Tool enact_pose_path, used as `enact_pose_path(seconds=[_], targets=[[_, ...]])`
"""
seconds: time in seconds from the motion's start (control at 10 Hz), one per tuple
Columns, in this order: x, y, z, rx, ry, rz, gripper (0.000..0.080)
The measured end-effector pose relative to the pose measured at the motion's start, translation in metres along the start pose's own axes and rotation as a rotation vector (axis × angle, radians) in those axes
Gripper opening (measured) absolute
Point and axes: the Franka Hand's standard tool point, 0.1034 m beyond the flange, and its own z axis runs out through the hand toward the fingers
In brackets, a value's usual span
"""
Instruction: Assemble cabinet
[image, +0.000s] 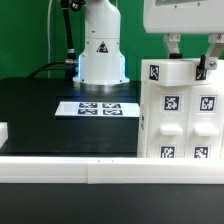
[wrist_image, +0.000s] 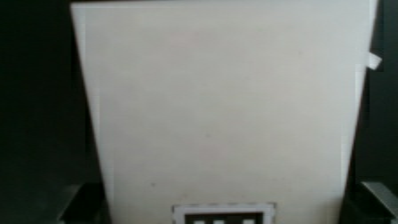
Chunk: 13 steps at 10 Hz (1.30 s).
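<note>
Cabinet stands upright near the counter's front edge, by its corner on the exterior view's right, tagged faces outward, seemingly so the arm can steady it from above. The jaws straddle its top, one finger on each side; they look clamped on the case, though contact is hard to confirm. The marker board lies mid-counter.

White tagged cabinet stands upright, apparently on the table.
</note>
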Motion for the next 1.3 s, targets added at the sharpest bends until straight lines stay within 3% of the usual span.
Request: enact_pose_path(seconds=[0.2,0.6,0.9,1.0,1.1,1.2,1.3], targets=[[-0.0003,0.0,0.0,0.0,-0.003,0.083,0.0558],[-0.0028,0.0,-0.0009,0.007,-0.014,0.491,0.0558],[-0.0043,-0.0003,-0.0018,0.004,-0.027,0.601,0.0558],[-0.006,-0.0009,-0.0013,0.005,-0.038,0.627,0.0633],[-0.008,-0.0012,-0.0005,0.004,-0.044,0.627,0.0633],[-0.0086,-0.0013,-0.0005,0.004,-0.045,0.617,0.0743],[-0.0091,-0.0013,-0.0003,0.004,-0.045,0.613,0.0788]])
